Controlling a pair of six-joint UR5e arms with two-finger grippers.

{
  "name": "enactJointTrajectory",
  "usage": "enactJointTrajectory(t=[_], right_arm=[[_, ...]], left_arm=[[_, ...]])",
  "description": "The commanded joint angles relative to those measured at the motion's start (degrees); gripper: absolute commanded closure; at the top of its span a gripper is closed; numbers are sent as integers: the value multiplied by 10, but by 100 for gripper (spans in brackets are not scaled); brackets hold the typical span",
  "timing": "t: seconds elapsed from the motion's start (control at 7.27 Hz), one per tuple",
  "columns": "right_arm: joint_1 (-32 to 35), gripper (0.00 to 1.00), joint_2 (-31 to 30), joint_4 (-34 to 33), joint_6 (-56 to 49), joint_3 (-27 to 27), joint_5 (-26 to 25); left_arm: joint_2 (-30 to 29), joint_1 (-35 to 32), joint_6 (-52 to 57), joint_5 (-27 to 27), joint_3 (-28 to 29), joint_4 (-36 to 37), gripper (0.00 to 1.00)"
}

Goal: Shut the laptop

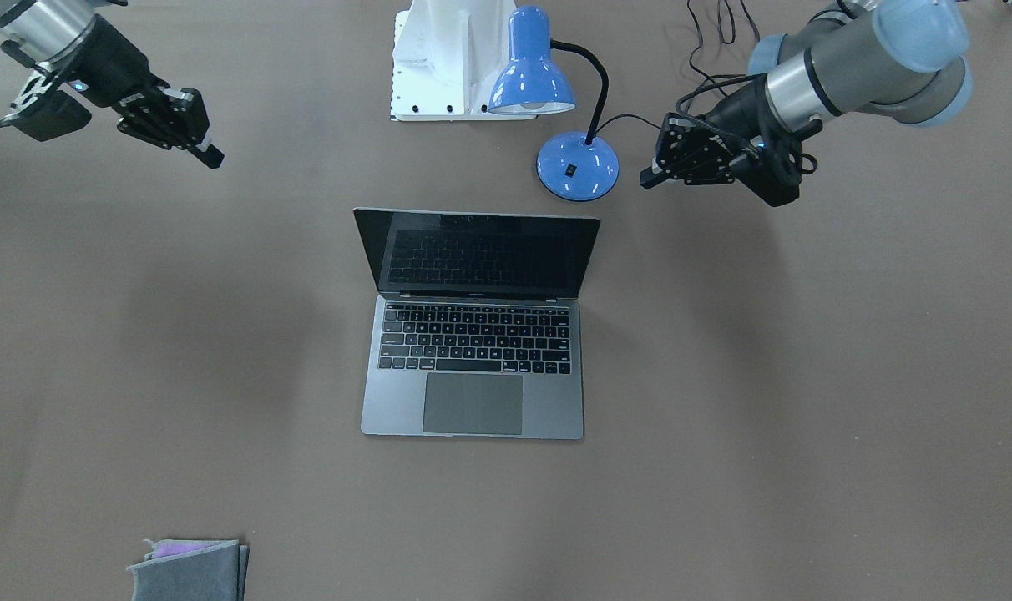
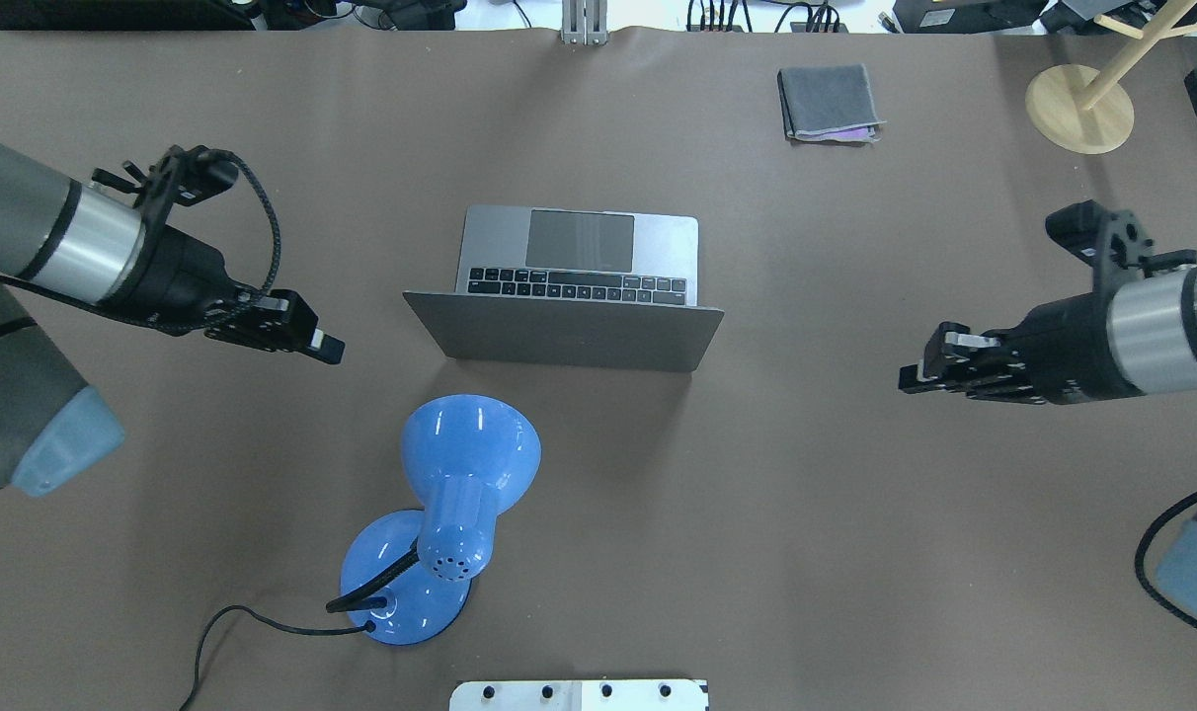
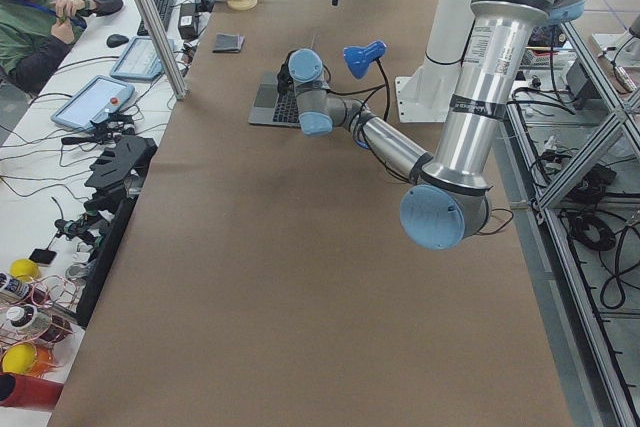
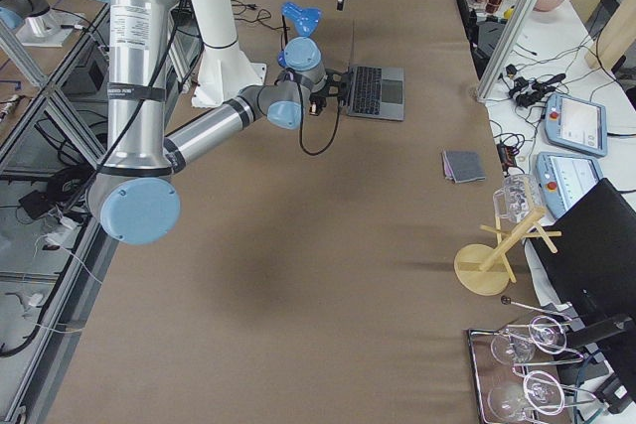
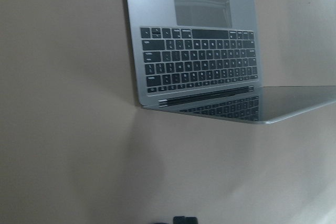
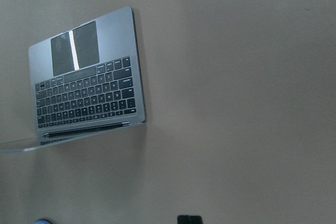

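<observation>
laptop (image 2: 579, 247) open, between left claw (image 2: 328, 348), right claw (image 2: 911, 379)

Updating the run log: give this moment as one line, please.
laptop: open, on table | left gripper: shut, clear of laptop | right gripper: shut, clear of laptop

A matte brown table covering (image 2: 855, 553) fills the overhead view. On it stands a glossy blue metal desk lamp (image 2: 470, 464) with a round blue base, a black gooseneck and a bell-shaped shade. A thin black power cord (image 2: 225, 620) trails from the base. Near the far edge lies a small folded grey cloth (image 2: 828, 99) with a purple layer showing at one side. Well to its right stands a pale wooden stand (image 2: 1079, 109) with a round base and slanted rods.
</observation>
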Motion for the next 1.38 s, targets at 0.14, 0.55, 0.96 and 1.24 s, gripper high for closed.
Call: enactJointTrajectory(t=[0.14,0.55,0.96,1.24], right_arm=[[-97,100,88,-29,69,-3,-111],[-133,100,205,-134,77,-42,-178],[-121,100,216,-136,75,-71,-196],[-114,100,221,-136,72,-86,-197]], left_arm=[[-42,45,-45,50,12,-2,100],[-58,59,-46,72,27,0,100],[-61,59,-45,71,27,0,100],[-61,58,-45,71,27,1,100]])
